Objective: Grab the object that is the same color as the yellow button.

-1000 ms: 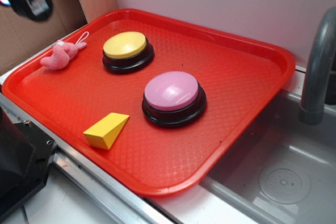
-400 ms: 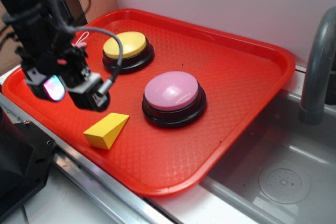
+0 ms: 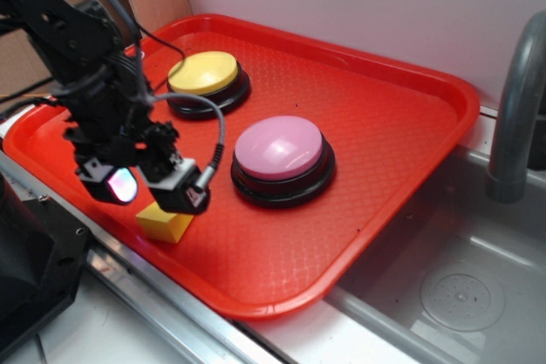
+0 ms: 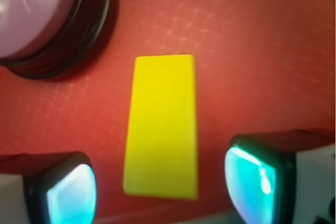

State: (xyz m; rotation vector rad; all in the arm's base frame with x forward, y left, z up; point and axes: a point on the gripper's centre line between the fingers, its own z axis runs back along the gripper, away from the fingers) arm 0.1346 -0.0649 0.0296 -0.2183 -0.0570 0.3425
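The yellow wedge block [image 3: 162, 222] lies on the red tray [image 3: 384, 117] near its front edge, partly hidden by my gripper [image 3: 158, 189] in the exterior view. In the wrist view the block [image 4: 161, 124] lies lengthwise between my two fingers, with a gap on each side. My gripper [image 4: 160, 187] is open and just above the block. The yellow button [image 3: 203, 74] on its black base stands at the tray's back left.
A pink-topped button [image 3: 280, 149] stands mid-tray, just right of the gripper; it also shows in the wrist view [image 4: 37, 9]. A grey sink basin [image 3: 461, 287] and faucet [image 3: 516, 108] are to the right. The pink plush toy is hidden behind the arm.
My arm has come in from the upper left and lowered toward the tray front. The gripper now sits over the yellow wedge and hides part of it.
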